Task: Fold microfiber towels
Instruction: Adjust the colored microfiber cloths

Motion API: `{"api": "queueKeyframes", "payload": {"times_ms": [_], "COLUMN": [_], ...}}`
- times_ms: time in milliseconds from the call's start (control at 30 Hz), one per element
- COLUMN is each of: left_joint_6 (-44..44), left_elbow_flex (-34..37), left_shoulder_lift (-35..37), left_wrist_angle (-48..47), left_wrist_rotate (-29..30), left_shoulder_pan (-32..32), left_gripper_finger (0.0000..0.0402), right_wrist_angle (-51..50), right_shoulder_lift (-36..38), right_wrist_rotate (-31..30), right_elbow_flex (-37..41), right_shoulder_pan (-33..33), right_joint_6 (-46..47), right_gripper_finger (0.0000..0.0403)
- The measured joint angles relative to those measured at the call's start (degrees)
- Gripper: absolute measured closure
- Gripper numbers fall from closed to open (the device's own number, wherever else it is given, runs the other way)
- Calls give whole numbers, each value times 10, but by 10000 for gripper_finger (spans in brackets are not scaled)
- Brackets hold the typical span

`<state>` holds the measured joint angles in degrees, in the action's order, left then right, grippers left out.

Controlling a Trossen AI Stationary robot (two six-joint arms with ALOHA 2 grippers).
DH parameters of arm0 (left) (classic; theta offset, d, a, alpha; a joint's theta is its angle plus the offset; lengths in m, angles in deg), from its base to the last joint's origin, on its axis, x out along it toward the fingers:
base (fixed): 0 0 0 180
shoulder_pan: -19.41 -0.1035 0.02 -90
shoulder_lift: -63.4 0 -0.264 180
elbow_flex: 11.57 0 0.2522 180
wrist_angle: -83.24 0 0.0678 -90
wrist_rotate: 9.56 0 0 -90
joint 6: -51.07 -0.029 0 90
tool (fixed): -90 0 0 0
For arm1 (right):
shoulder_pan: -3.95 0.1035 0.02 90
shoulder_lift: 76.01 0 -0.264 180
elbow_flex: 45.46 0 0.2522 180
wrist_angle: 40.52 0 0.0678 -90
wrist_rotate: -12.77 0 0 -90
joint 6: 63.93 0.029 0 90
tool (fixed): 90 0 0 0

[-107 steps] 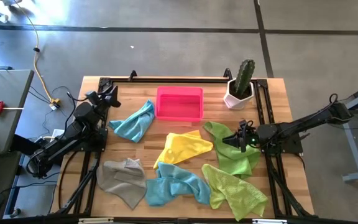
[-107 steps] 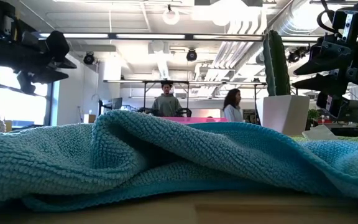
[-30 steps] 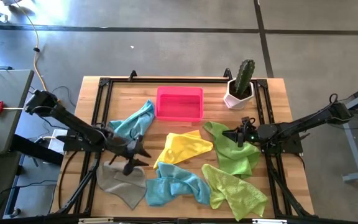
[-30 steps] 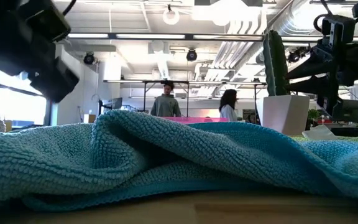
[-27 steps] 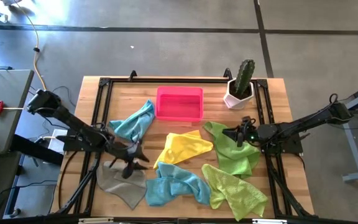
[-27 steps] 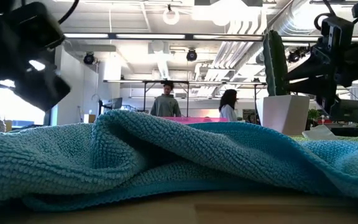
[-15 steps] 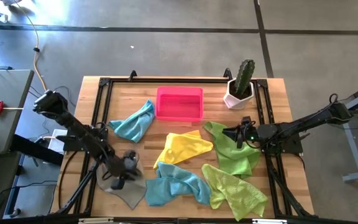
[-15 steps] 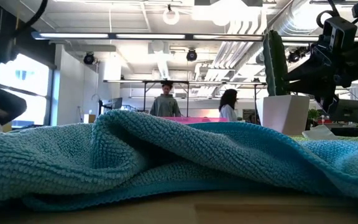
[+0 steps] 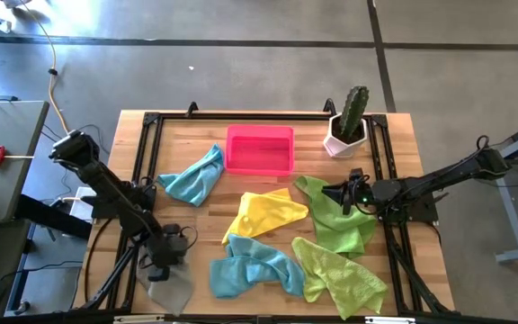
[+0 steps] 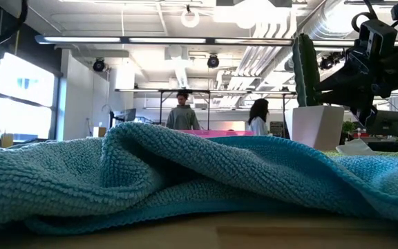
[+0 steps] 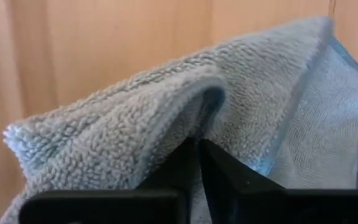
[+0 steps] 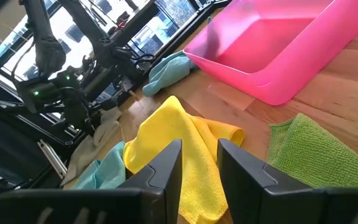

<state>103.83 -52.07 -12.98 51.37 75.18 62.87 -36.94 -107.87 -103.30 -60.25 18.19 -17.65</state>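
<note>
At the lower left of the high view, the left pincer [image 9: 163, 262] was down at the front left edge of the desk [image 9: 399, 135], its fingers pressed together on a fold of the grey towel [image 9: 169, 290]; the left wrist view showed that towel [image 11: 166, 118] bunched up over the closed tips. Up and to the right of it, a teal towel [image 9: 192, 176] lay crumpled just left of the pink tray [image 9: 259, 149], which sat at the upper middle of the frame. Below the tray lay the yellow towel [image 9: 268, 212], and lower still a second teal towel [image 9: 252, 266], touching the yellow one's lower corner. Right of centre, a lime green towel [image 9: 331, 216] lay under the right pincer [image 9: 343, 200], which hung just above it with its fingers a narrow gap apart and nothing between them. A second lime green towel [image 9: 342, 275] was spread at the lower right. A cactus in a white pot [image 9: 347, 124] stood in the upper right corner of the desk.
</note>
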Motion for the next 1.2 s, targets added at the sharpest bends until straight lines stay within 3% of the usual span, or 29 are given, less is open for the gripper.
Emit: {"api": "queueKeyframes", "payload": {"times_ms": [133,300,567,700,767,867,967,1100,1200], "left_joint_6": [19,-72,-152,-164,-165,-165,-140,-75,-21], "left_elbow_flex": [-10,-58,-136,-141,-141,-141,-141,-125,-114], "left_shoulder_lift": [0,-2,-1,-1,-1,-1,-2,-11,-17], "left_wrist_angle": [-26,-37,-162,-166,-168,-176,-196,-210,-233], "left_wrist_rotate": [-8,57,203,291,308,288,209,108,66], "left_shoulder_pan": [20,21,2,-32,-58,-98,-128,-134,-123], "left_gripper_finger": [394,400,401,401,401,401,401,401,401], "right_wrist_angle": [-9,21,176,230,247,238,181,10,-118], "right_shoulder_lift": [0,0,0,0,0,0,0,-5,-21], "right_wrist_rotate": [0,-50,13,13,22,26,26,24,13], "right_elbow_flex": [0,0,0,0,-1,-23,-64,-148,-214], "right_shoulder_pan": [0,0,0,-1,-3,-5,-5,-5,-5], "right_joint_6": [-2,-12,-291,-363,-387,-393,-396,-413,-407], "right_gripper_finger": [308,308,308,308,308,308,308,308,308]}}
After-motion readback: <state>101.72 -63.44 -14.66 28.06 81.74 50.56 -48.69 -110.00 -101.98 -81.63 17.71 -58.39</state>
